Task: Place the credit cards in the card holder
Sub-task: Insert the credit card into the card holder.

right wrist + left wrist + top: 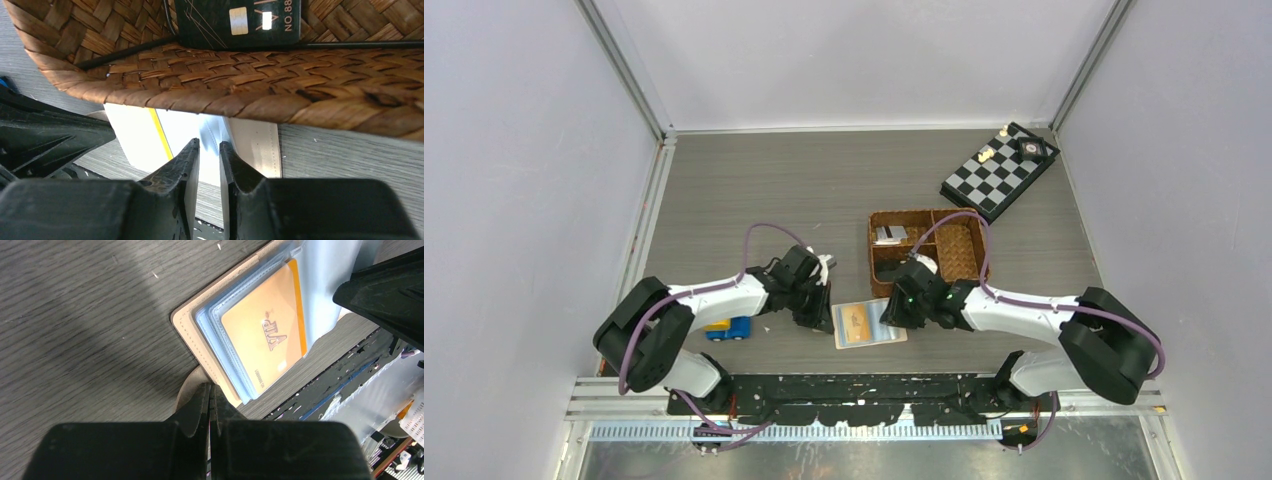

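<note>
card holder point(186, 330): yellow card point(265, 330) pocketed; basket point(250, 75): black card point(240, 20); left claw point(209, 391) closed; right claw point(209, 148) near-closed, hold unclear

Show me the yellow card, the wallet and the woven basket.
yellow card point(262, 335), left wrist view, its printed face.
wallet point(191, 340), left wrist view, its beige stitched border.
woven basket point(225, 80), right wrist view, its outer wall.

Brown woven basket point(929, 213) – rectangular, split into compartments by inner walls, standing mid-table; the right wrist view shows its plaited near wall point(225, 85) close up, with a dark wire running along the weave. Folding chessboard point(994, 178) – black and white squares, set askew at the far right corner, a few small pale pieces point(987, 153) on it. Small blue and yellow toy point(729, 327) at near left. Table point(764, 190) of grey wood grain; pale walls point(524, 150) on three sides.
</note>
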Controlling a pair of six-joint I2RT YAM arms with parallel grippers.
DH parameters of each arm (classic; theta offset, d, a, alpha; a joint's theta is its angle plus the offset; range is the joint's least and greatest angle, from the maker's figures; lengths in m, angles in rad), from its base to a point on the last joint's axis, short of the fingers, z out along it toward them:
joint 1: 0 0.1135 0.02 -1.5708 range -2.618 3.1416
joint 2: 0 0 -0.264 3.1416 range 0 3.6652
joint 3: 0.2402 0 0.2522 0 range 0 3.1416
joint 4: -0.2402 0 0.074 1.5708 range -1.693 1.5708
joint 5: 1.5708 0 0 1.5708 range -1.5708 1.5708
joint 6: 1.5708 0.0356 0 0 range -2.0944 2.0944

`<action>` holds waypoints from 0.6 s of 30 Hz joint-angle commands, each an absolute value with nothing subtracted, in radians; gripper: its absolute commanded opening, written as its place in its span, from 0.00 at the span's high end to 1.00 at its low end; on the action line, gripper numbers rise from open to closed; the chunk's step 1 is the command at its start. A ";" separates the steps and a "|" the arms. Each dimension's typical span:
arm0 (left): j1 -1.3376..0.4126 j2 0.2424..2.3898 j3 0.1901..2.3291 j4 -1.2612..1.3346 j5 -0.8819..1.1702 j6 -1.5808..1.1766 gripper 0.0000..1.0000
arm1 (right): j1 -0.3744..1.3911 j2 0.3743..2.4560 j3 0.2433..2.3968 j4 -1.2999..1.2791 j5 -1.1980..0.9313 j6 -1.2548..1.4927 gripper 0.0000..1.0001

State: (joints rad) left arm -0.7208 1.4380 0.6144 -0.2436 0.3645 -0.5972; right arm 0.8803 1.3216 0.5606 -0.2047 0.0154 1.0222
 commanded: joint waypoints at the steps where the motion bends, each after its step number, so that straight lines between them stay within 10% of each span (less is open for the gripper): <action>1: -0.726 1.465 0.613 -0.221 0.298 -0.571 1.00 | 0.879 1.333 0.557 -0.184 0.042 1.024 0.76; 18: -0.724 1.467 0.616 -0.286 0.191 -0.535 1.00 | 0.880 1.267 0.615 -0.464 0.298 1.005 1.00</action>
State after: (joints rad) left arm -0.7235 1.4384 0.6212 -0.2550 0.3435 -0.5892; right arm 0.8833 1.3148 0.5922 -0.3275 0.1406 1.0225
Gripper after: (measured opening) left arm 0.007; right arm 0.017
